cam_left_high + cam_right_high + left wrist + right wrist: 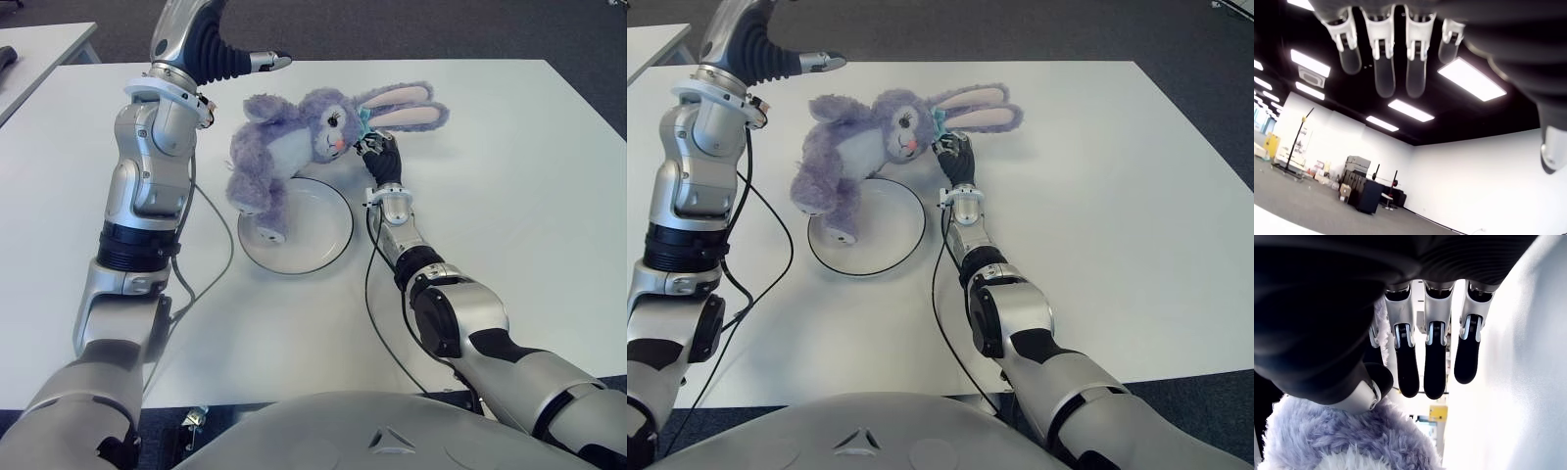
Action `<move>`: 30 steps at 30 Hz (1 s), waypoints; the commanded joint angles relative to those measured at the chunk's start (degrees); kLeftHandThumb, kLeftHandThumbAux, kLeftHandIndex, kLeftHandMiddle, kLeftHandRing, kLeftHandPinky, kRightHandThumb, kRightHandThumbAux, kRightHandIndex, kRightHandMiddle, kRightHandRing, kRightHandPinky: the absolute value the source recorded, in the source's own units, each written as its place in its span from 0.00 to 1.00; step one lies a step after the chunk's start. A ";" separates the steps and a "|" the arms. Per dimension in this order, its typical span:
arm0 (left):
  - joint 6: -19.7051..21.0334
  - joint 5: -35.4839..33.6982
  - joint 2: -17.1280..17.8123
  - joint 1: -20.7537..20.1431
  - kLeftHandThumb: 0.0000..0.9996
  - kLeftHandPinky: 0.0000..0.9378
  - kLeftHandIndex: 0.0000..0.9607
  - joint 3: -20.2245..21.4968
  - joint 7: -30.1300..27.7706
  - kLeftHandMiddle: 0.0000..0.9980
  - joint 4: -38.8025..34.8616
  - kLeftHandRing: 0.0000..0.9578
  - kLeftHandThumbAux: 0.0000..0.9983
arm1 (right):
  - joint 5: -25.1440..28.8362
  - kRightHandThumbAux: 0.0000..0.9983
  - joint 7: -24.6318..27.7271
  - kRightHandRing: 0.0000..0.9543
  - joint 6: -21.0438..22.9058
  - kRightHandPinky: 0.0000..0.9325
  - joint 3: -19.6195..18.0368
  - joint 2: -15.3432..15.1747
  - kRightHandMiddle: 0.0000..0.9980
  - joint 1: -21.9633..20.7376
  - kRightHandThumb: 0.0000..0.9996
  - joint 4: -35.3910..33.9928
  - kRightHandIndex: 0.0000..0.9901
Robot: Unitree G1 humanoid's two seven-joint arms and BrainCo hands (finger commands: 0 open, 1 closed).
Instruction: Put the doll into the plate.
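Observation:
The purple plush rabbit doll [294, 137] lies on its side across the far rim of the white, dark-rimmed plate [328, 235]. One foot rests inside the plate, while its head and pink-lined ears lie on the table behind. My right hand [378, 152] is at the base of the doll's ears, beside the teal bow. In the right wrist view its fingers [1435, 367] are half bent, and the thumb is closed in toward the index finger against the fur [1352, 445]. My left hand [266, 62] is raised behind the doll's back, fingers [1383, 73] spread and holding nothing.
The white table [509, 196] stretches wide on the right. Black cables [211, 264] trail along both arms near the plate. A second table [39, 49] stands at the far left, across a gap.

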 commanded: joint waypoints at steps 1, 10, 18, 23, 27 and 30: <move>1.07 -1.48 0.46 0.24 0.00 0.13 0.01 -0.44 -1.87 0.23 1.91 0.23 0.51 | 0.19 0.74 -0.56 0.38 7.50 0.38 -0.34 2.87 0.36 12.25 0.68 7.99 0.41; -0.47 -0.53 2.37 -0.12 0.00 0.24 0.01 -1.82 -2.16 0.23 4.69 0.26 0.48 | 0.48 0.74 -1.13 0.38 8.19 0.39 -0.50 3.00 0.36 11.97 0.69 8.02 0.41; -7.75 0.13 3.37 0.65 0.02 0.24 0.01 -5.79 0.02 0.21 16.37 0.24 0.43 | 0.41 0.74 -1.27 0.38 8.31 0.38 -0.40 2.96 0.36 11.82 0.68 8.03 0.41; -9.52 -1.67 3.77 -1.93 0.07 0.24 0.00 -8.48 -6.51 0.20 25.55 0.23 0.39 | 0.25 0.74 -1.33 0.38 8.43 0.36 -0.26 2.88 0.36 11.87 0.68 8.06 0.41; -10.87 -2.21 4.33 -5.39 0.08 0.21 0.00 -10.05 -10.80 0.17 33.94 0.20 0.36 | 0.30 0.74 -1.77 0.37 8.60 0.36 -0.32 3.00 0.36 11.81 0.68 8.05 0.41; -11.61 -1.96 4.89 -7.98 0.08 0.20 0.00 -11.22 -13.61 0.15 39.12 0.19 0.34 | 0.46 0.74 -1.98 0.38 8.59 0.37 -0.44 3.15 0.36 11.77 0.68 8.03 0.41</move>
